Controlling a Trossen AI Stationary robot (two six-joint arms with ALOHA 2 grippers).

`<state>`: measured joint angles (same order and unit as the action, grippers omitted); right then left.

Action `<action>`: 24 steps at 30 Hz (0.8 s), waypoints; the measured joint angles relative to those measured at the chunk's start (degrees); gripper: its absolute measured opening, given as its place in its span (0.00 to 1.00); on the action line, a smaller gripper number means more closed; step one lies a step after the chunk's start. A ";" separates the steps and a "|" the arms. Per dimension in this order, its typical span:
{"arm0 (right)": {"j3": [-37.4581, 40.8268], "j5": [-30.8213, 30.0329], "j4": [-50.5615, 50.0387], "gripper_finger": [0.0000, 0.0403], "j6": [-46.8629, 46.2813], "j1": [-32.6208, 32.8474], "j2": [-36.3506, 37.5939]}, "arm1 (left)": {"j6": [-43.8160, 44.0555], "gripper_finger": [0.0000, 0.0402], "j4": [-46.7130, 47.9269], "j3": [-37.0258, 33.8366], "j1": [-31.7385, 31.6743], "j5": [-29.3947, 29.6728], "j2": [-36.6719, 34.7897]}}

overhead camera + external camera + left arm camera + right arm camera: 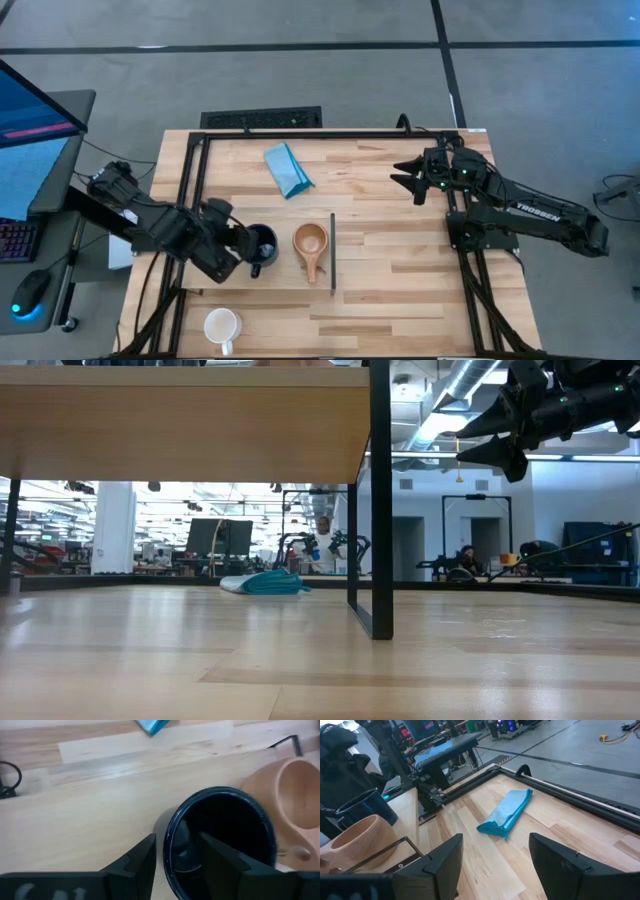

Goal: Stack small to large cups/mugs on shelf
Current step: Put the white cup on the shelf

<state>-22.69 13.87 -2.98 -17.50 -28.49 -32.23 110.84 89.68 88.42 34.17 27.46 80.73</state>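
The black mug stands upright on the pale shelf, left of the tan wooden cup, whose stub handle points toward the near edge. My left gripper is open; its fingers hang above the mug's left wall. The white mug stands mouth up on the tabletop near the front left. My right gripper is open and empty, high over the far right of the table; it also shows in the low view. My left gripper has one finger above the black mug's opening and one finger outside it, coming from the table's left. A gap shows between the inner finger and the wall; I cannot tell whether the outer finger touches. The mug stands upright on the shelf.
A folded blue cloth lies on the tabletop at the far middle. The shelf is a raised board on a black frame with a leg; a dark strip runs along its right edge. A black rail frame borders the table.
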 joint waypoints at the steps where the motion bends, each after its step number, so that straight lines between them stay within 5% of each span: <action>1: -0.01 0.00 0.01 0.62 0.00 0.00 -0.02 | -0.22 0.34 -0.05 0.00 0.00 0.07 -0.42; 9: 0.01 0.00 0.02 0.62 0.00 0.00 -0.02 | -8.44 0.34 -0.77 -0.02 0.70 4.86 -3.95; 17: 0.01 -0.34 0.02 0.62 -0.02 -0.02 -0.02 | -33.31 0.34 -6.23 -0.02 2.15 4.56 -6.32; 24: 0.01 -0.42 0.04 0.62 -0.87 -0.04 -0.02 | -49.91 0.34 -10.95 -0.02 4.02 -7.07 -7.81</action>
<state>-22.68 13.45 -2.94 -18.36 -28.53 -32.25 60.92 78.72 88.40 38.19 20.39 72.92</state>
